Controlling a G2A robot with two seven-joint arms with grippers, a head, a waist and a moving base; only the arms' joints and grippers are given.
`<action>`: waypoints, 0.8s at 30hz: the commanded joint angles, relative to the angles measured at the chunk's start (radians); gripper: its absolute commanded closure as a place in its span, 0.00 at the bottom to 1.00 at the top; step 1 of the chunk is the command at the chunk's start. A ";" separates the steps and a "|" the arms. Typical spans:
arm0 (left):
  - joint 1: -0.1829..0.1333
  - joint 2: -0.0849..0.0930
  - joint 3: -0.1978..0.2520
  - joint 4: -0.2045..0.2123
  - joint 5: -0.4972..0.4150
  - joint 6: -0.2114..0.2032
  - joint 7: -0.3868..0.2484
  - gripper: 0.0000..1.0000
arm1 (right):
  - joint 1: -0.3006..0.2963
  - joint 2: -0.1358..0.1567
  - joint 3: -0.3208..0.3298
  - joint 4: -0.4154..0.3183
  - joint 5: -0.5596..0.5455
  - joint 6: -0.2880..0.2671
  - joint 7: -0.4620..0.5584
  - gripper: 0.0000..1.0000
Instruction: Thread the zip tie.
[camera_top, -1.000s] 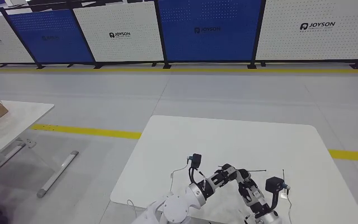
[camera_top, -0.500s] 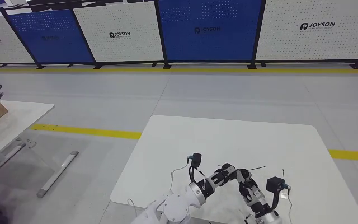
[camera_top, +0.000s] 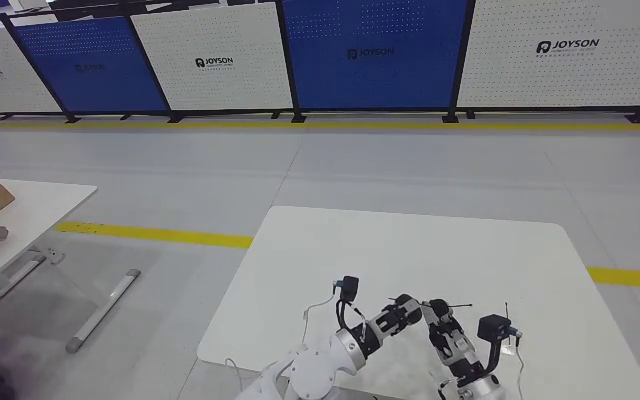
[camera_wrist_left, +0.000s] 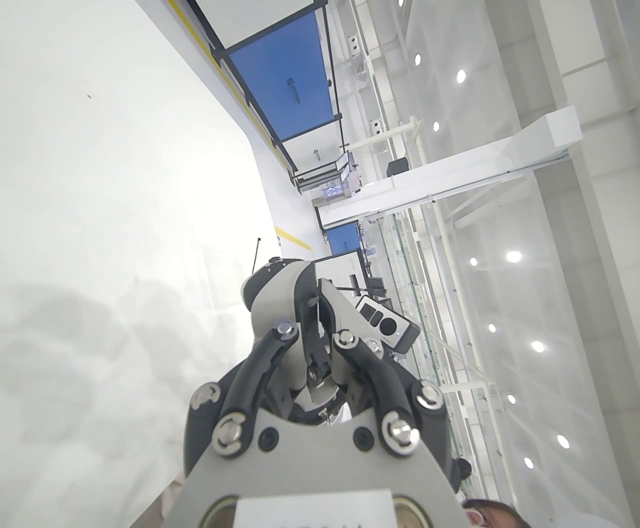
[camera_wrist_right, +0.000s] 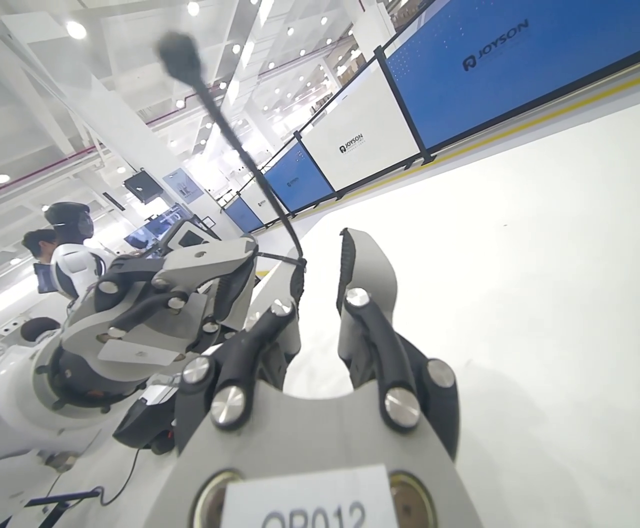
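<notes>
A black zip tie (camera_wrist_right: 235, 145) stands up between my two grippers, its thick blurred end nearest the right wrist camera. My left gripper (camera_wrist_left: 312, 295) is shut on the tie's thin strip (camera_wrist_left: 318, 320). From the right wrist it shows as the grey gripper (camera_wrist_right: 252, 255) beside mine, pinching that strip. My right gripper (camera_wrist_right: 324, 252) is open, and the tie leans against one ridged finger pad (camera_wrist_right: 300, 280). From above, both grippers meet near the table's front edge, left (camera_top: 405, 310) and right (camera_top: 435, 312), with the tie's end (camera_top: 458, 304) poking out sideways.
The black zip tie's end pokes out just beyond the right gripper, also seen from the left wrist. The table's far half is bare white. Floor and blue and white panels lie beyond.
Both grippers have barely moved while staying together. The tie's protruding end tipped up a little, then came back level.
</notes>
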 joint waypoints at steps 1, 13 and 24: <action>0.003 0.000 -0.001 -0.001 -0.004 0.000 0.001 1.00 | 0.000 0.000 0.000 0.000 -0.002 0.000 0.002 0.79; 0.003 0.000 -0.001 -0.001 -0.004 0.000 0.000 1.00 | 0.001 -0.003 0.000 0.003 -0.009 0.001 0.005 0.95; 0.003 0.000 -0.001 -0.001 -0.004 0.000 0.000 1.00 | 0.000 -0.004 0.006 0.014 -0.019 -0.015 0.004 0.92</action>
